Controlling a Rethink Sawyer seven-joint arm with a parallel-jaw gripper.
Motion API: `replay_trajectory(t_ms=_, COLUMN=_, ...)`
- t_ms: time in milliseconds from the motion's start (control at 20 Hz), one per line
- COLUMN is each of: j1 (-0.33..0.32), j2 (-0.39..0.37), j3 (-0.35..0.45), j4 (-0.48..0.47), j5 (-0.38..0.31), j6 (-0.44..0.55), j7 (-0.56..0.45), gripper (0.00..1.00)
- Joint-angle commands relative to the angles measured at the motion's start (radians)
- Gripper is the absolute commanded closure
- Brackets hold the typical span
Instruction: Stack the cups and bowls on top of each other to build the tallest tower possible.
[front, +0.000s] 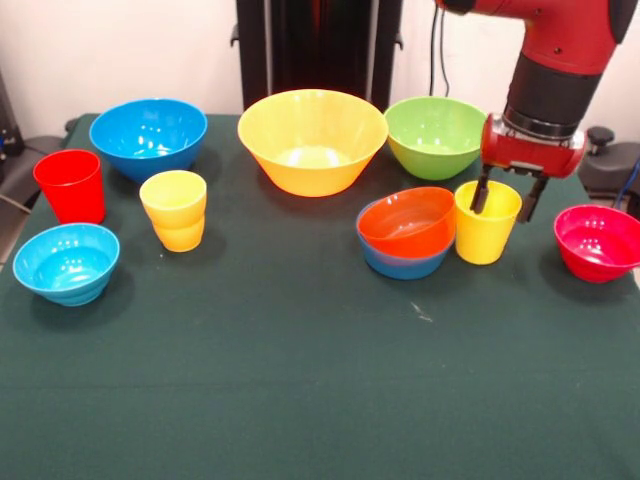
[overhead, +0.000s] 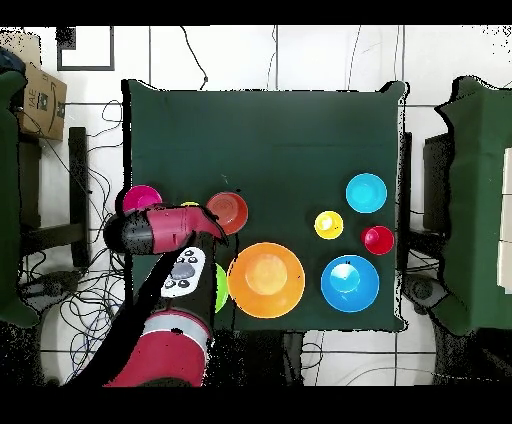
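My gripper (front: 506, 200) hangs open over a yellow cup (front: 483, 240) at the right, one finger inside its mouth and the other outside its far right rim. The cup stands on the table. Left of it an orange-red bowl (front: 405, 220) sits nested in a small blue bowl (front: 400, 266). A crimson bowl (front: 597, 242) is at the far right. Two nested yellow cups (front: 174, 210), a red cup (front: 70, 185) and a light-blue bowl (front: 66, 262) stand at the left. In the overhead view the arm (overhead: 160, 230) hides the gripper.
Along the far side stand a blue bowl (front: 148, 135), a large yellow-orange bowl (front: 312, 140) and a lime green bowl (front: 435, 135). The dark green table cloth (front: 300, 380) stretches across the near half. Cables lie on the floor around the table (overhead: 90, 180).
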Motion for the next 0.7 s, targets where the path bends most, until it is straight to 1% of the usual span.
replay_trajectory(t_ms=50, j1=-0.028, j2=0.082, j3=0.107, j4=-0.025, j5=0.021, j6=-0.081, j7=0.134, gripper=0.00)
replay_trajectory(t_ms=450, j1=-0.036, j2=0.098, j3=0.118, j4=-0.027, j5=0.021, j6=-0.104, j7=0.125, gripper=0.00)
replay_trajectory(t_ms=700, j1=-0.033, j2=0.093, j3=0.110, j4=-0.034, j5=0.022, j6=-0.085, j7=0.121, gripper=0.00)
